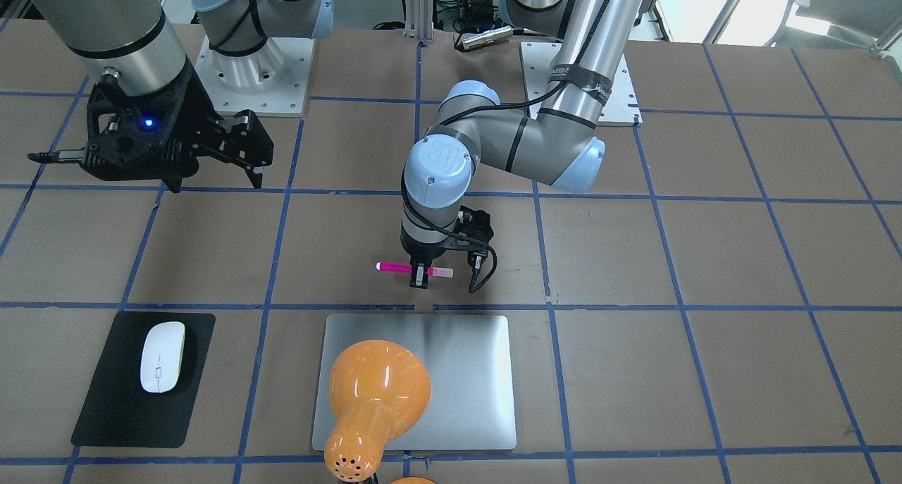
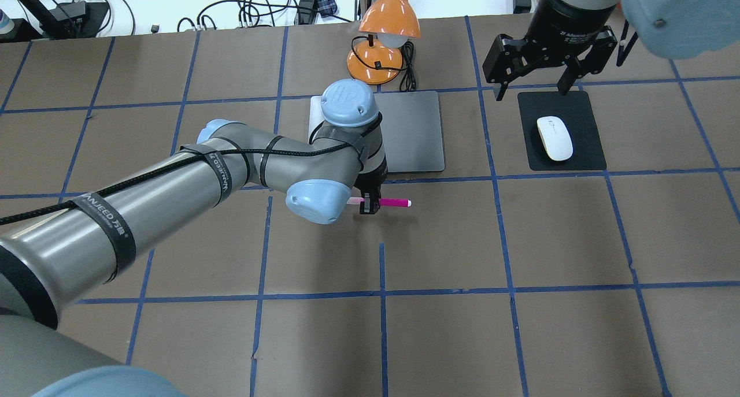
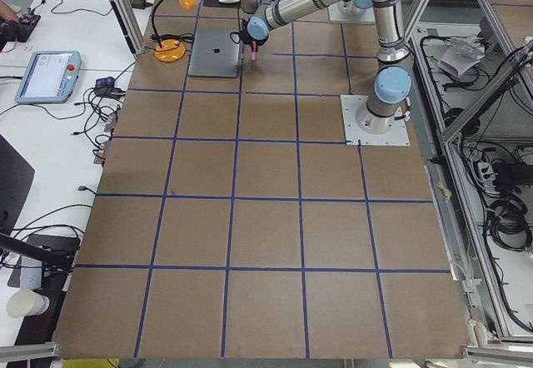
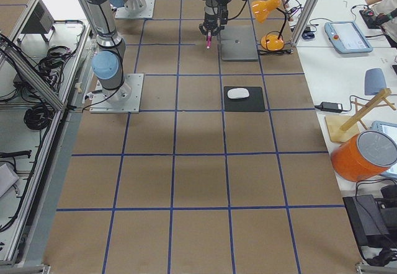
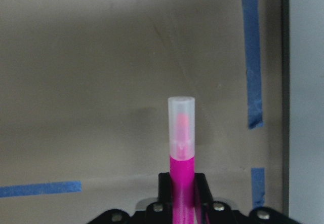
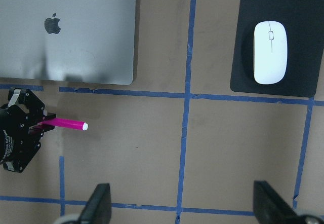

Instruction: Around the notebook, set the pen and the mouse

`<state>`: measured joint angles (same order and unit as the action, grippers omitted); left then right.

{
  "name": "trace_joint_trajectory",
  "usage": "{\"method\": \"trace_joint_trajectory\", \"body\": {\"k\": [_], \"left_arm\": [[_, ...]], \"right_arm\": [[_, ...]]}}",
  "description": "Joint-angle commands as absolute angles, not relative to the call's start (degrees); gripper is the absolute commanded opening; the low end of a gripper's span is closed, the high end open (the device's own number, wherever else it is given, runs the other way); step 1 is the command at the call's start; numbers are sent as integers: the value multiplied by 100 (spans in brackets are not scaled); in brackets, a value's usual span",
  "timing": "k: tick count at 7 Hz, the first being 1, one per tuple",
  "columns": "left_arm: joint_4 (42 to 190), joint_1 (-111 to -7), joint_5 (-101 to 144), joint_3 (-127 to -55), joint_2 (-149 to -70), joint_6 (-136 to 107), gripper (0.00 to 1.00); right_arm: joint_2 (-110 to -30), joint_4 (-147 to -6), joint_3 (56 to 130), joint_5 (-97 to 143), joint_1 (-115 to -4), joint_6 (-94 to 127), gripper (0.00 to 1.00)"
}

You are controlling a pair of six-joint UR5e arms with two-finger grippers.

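Overhead exterior: left gripper [image 2: 370,205] is clamped on the pen [image 2: 394,202] at mid-barrel. The pen is level, parallel to the notebook [image 2: 413,132] edge on the robot's side, just beside it and not touching.
Pen height: low over the table [image 2: 439,241]; whether it has touched down, can't tell.
Pen handling: light, stiff, slick round plastic that will likely roll once let go, so I'd lay it flat before releasing. The mid-barrel hold looks balanced.
Other arm: right gripper [image 2: 532,91] has its jaws spread wide with nothing in them, hanging above bare table on the robot's side of the mat [image 2: 585,105].
Second item: mouse [image 2: 554,137] sits on the mat, well apart from the notebook, off to its right.
Mouse handling: smooth domed shell, probably slippery. Best taken across the narrow flanks, low down, with a gentle squeeze.
Edges: a tape [image 2: 462,179] line runs between pen and notebook; the lamp [image 2: 388,15] stands at the notebook's far edge.
Room: bare brown table shows between notebook and mat for the mouse. The left arm [image 2: 173,189] crowds the notebook's left corner.
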<state>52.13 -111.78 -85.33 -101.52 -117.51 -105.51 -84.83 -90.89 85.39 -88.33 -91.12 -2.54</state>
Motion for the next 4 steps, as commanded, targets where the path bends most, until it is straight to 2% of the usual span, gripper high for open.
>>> {"method": "trace_joint_trajectory", "body": {"k": [1, 4], "left_arm": [[5186, -11171, -8543, -10143, -11769, -10442, 100], [5352, -10769, -8561, -10116, -11436, -7821, 100]], "right_arm": [[-8455, -9105, 8613, -8850, -9071, -264, 100], [-8508, -9097, 8709, -8833, -9070, -229, 100]]}}
